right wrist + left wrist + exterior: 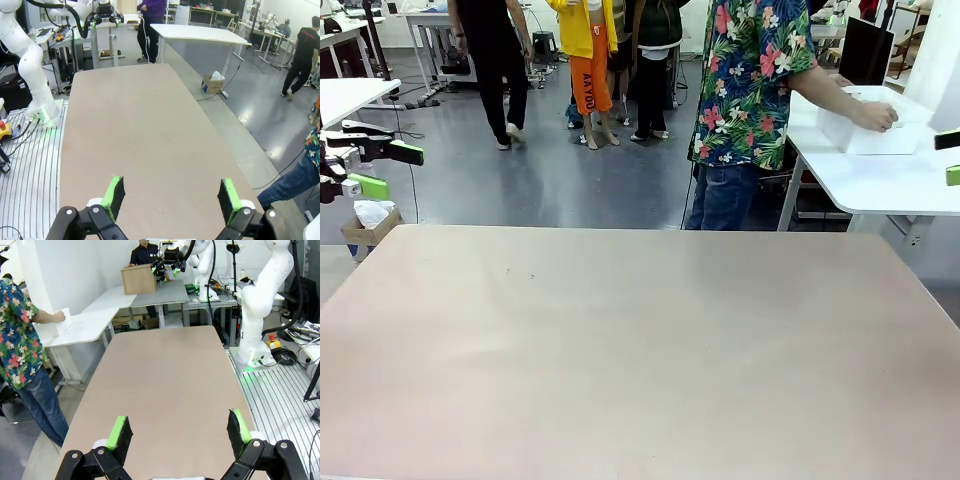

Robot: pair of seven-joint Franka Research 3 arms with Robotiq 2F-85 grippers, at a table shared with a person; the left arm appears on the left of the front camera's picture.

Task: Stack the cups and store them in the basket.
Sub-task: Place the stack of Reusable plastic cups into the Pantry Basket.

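Front view puts the left gripper [380, 170] at the picture's left edge, raised off the table [640, 340], its green pads spread wide with nothing between them. Of the right gripper [950, 158] just the green pad tips peek in at the right edge; its own wrist view shows it [170, 200] wide apart and empty too. A person in a floral shirt [750, 75] (turned away) rests a hand [875, 116] on the white basket [860, 130] on a side table [880, 185]. No cups can be made out.

Matt, smooth beige table top [640, 340] — green rubbery pads [119, 426] on black jaws
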